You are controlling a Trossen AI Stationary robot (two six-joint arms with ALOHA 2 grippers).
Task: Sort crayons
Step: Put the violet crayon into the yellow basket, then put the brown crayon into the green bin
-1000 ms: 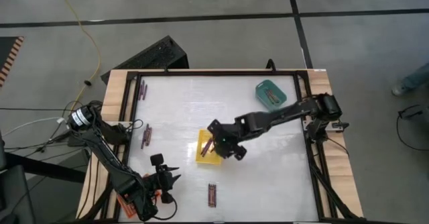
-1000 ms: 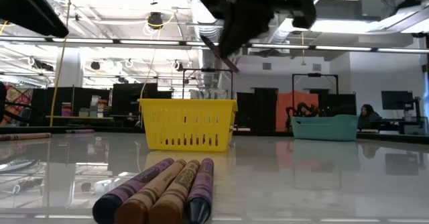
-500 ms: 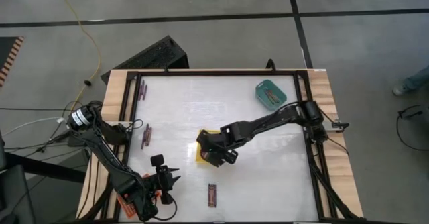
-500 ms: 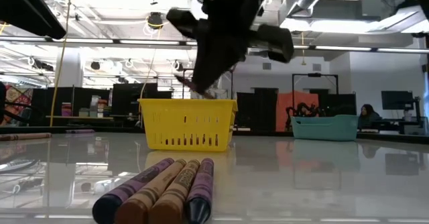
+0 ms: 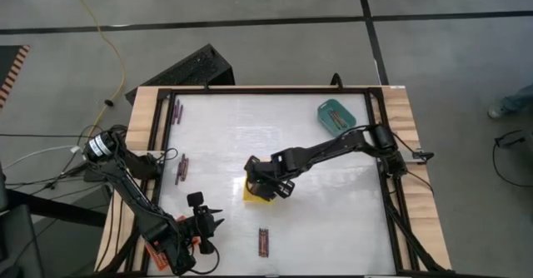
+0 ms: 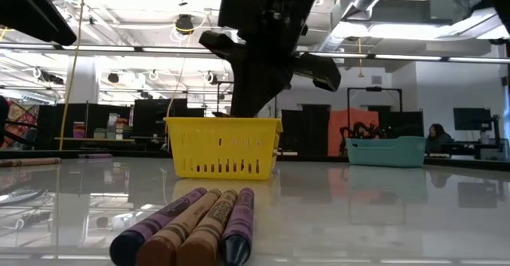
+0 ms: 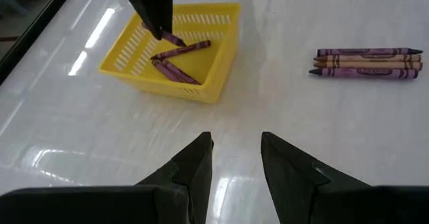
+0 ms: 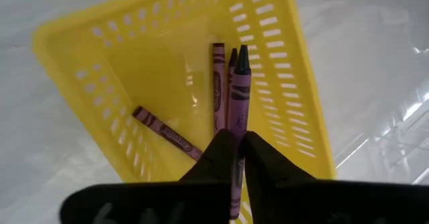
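Note:
My right gripper [image 8: 236,140] hangs over the yellow basket [image 5: 250,196] at the table's middle, shut on a purple crayon [image 8: 240,90]. In the basket lie other crayons [image 8: 217,83], one of them apart [image 8: 167,133]. Several crayons [image 6: 191,226] lie side by side near the front edge [image 5: 263,242]. More crayons lie at the left [image 5: 181,168] and far left [image 5: 177,110]. My left gripper [image 7: 234,157] waits open above the table's near left corner [image 5: 204,226], with nothing between its fingers. My right gripper pinches the purple crayon's wrapped shaft [image 8: 236,158] between its two fingers. The fingers slant steeply down from above the basket and the crayon lies across their tips. Its dark tip [image 8: 241,55] sticks out past the fingertips into the basket; whether it touches anything there, I cannot tell.
A teal tray [image 5: 336,116] with crayons stands at the far right. An orange tray [image 5: 155,250] shows under my left arm at the near left corner. A black frame [image 5: 250,91] runs round the white table top.
My right gripper has sunk and gone toward the table's left edge with the purple crayon, from above the basket's right side down to its rim. It has also rolled, and the crayon now points into the basket.

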